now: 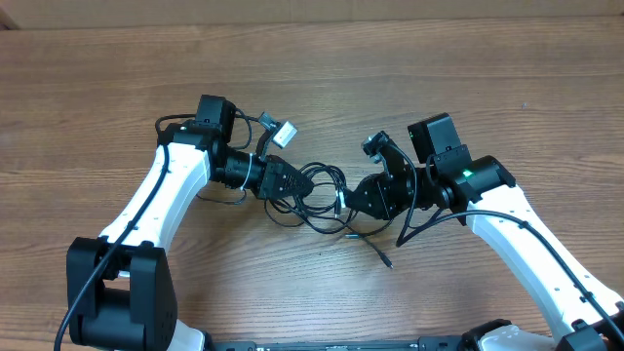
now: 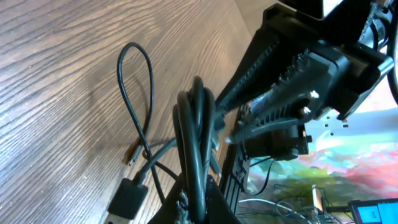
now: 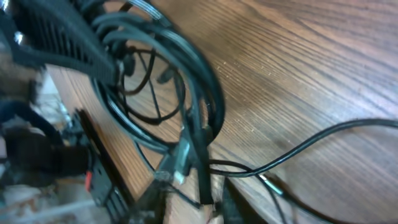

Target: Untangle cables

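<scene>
Two arms meet at tangled cables (image 1: 322, 191) on wood table (image 1: 97, 78): L gripper (image 1: 300, 181) clamped on cables; R gripper (image 1: 349, 199) jaws nearly shut.

Overhead, the tips of the right gripper (image 1: 343, 200) show at the cables' right edge, and its jaws are nearly shut. My right wrist view blurs toward its left; the left wrist view's bottom edge cuts the cables off.
</scene>
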`<state>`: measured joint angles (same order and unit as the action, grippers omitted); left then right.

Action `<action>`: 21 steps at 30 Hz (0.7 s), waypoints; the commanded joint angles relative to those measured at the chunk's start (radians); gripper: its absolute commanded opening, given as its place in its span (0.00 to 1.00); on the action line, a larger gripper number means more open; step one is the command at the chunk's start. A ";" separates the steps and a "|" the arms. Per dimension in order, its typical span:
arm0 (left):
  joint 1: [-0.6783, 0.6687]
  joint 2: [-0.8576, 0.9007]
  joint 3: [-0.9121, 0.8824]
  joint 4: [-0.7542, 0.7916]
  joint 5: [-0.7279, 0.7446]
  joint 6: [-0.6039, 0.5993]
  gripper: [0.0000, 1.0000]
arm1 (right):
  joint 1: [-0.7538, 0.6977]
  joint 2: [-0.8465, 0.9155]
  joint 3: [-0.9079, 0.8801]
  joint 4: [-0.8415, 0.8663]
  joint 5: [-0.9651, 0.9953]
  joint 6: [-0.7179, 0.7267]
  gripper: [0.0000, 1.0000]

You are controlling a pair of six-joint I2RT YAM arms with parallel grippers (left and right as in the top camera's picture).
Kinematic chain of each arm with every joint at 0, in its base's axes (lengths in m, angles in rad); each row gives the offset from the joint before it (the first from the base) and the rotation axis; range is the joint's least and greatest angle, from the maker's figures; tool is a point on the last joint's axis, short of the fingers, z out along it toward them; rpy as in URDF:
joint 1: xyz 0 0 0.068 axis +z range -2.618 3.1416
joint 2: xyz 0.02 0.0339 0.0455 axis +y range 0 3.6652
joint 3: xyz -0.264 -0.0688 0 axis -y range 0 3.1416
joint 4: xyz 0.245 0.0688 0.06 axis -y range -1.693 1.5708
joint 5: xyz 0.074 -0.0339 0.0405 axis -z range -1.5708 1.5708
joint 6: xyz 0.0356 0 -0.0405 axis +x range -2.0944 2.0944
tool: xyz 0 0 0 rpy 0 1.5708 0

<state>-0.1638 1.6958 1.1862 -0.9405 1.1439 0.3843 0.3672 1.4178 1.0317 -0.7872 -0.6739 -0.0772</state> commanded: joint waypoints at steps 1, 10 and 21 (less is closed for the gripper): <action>-0.007 -0.026 0.021 -0.002 0.051 0.035 0.04 | -0.002 -0.001 0.002 -0.002 0.019 -0.006 0.04; -0.006 -0.026 0.021 -0.002 -0.016 0.026 0.04 | -0.002 -0.001 0.002 -0.088 0.280 0.049 0.04; -0.006 -0.026 0.021 -0.002 -0.036 0.023 0.04 | -0.003 -0.001 0.002 -0.205 0.688 0.327 0.16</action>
<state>-0.1761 1.6958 1.1862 -0.9432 1.0946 0.3931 0.3672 1.4185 1.0313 -0.9951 -0.0860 0.1772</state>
